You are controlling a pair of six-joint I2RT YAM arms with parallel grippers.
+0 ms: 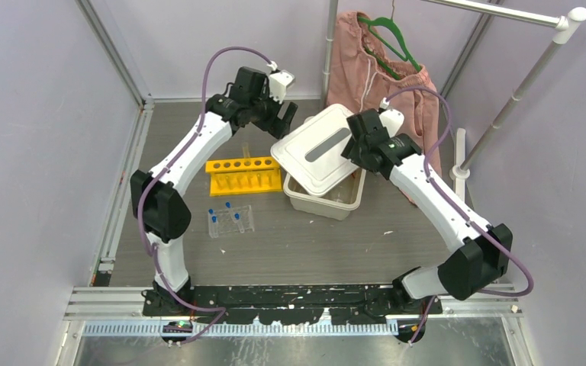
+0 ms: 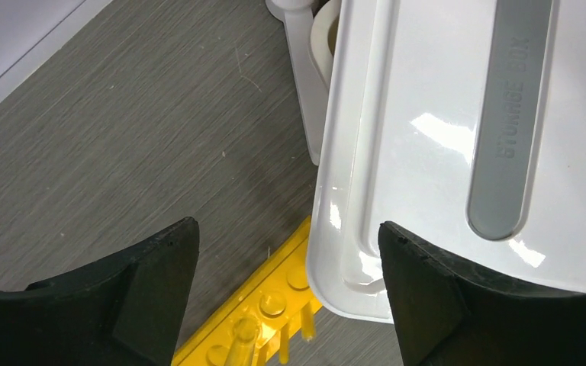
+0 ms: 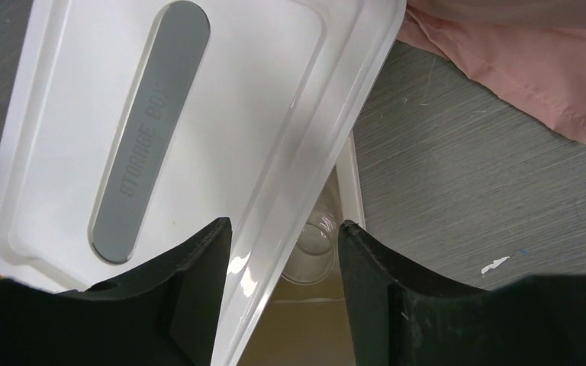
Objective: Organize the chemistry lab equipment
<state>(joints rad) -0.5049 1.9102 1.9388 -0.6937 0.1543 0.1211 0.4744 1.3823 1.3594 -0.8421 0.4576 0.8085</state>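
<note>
Right pincer (image 3: 284,225): jaws partly apart, astride the long edge of the white lid (image 3: 259,91); could not tell whether they pinched it. Lid lay askew and tilted over the white storage box (image 1: 324,200). Small clear glassware (image 3: 313,244) showed inside the box beside the lid's edge.

Left pincer (image 2: 286,229): jaws wide apart, nothing between them, hovering above the lid's left corner and the right end of the yellow six-hole tube rack (image 1: 244,177). Rack stood on the desk (image 1: 313,244), just left of the box.

Clear plastic grid rack (image 1: 230,223) with small blue-capped tubes (image 1: 227,205) sat nearer the arm bases. Pink shorts (image 1: 366,61) hung behind the box.
</note>
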